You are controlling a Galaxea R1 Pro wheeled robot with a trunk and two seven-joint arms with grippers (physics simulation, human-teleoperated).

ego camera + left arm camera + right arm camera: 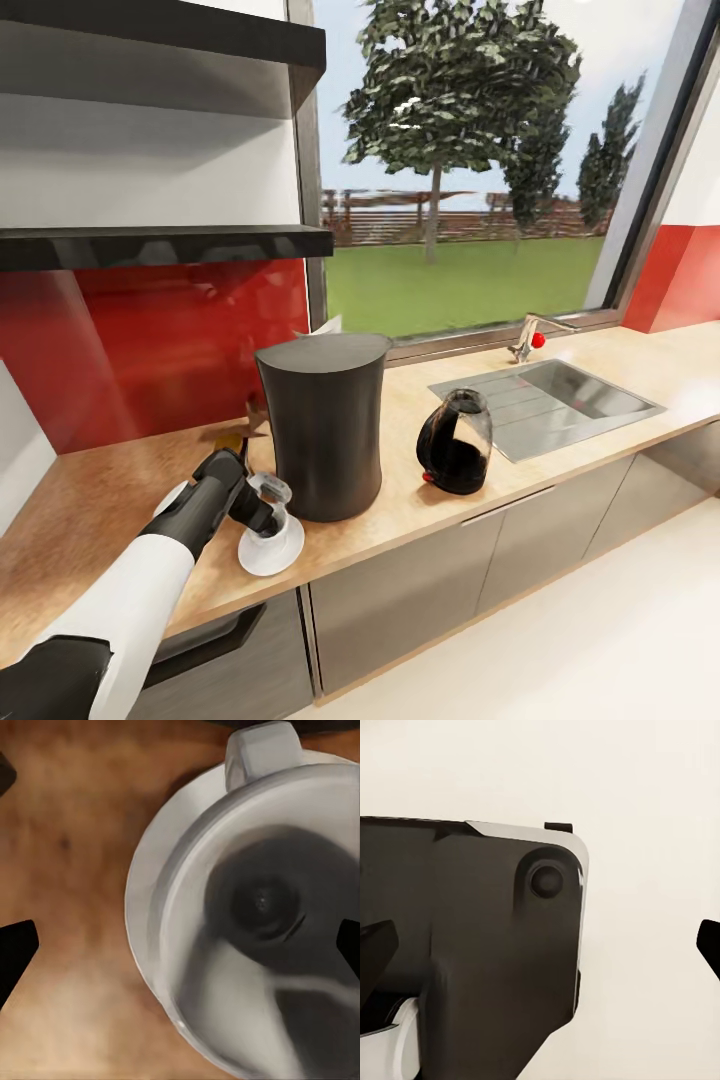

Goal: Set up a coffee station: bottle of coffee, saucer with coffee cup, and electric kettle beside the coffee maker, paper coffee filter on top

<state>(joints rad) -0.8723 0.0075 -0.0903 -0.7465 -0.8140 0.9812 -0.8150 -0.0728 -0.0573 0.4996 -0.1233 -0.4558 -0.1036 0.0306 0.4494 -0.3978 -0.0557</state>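
Note:
The dark grey coffee maker (325,430) stands on the tan kitchen countertop (90,510). A white corner of the paper coffee filter (326,325) shows at the back of its flat top. The glass electric kettle (455,445) stands to its right. To its left the white saucer (285,558) lies near the front edge with the coffee cup (270,527) on it. My left gripper (262,508) hovers open just above the cup (255,907), whose handle (259,750) faces the coffee maker, with the saucer (142,892) showing under it. The bottle of coffee (231,440) shows its amber top behind my left arm. My right gripper (544,945) is open and holds nothing.
A steel sink (560,395) with a tap (527,340) is set into the counter at the right. The dark kitchen shelf (160,245) hangs over the left part, above a red backsplash. In the right wrist view there is the robot's dark base (472,945) over pale floor.

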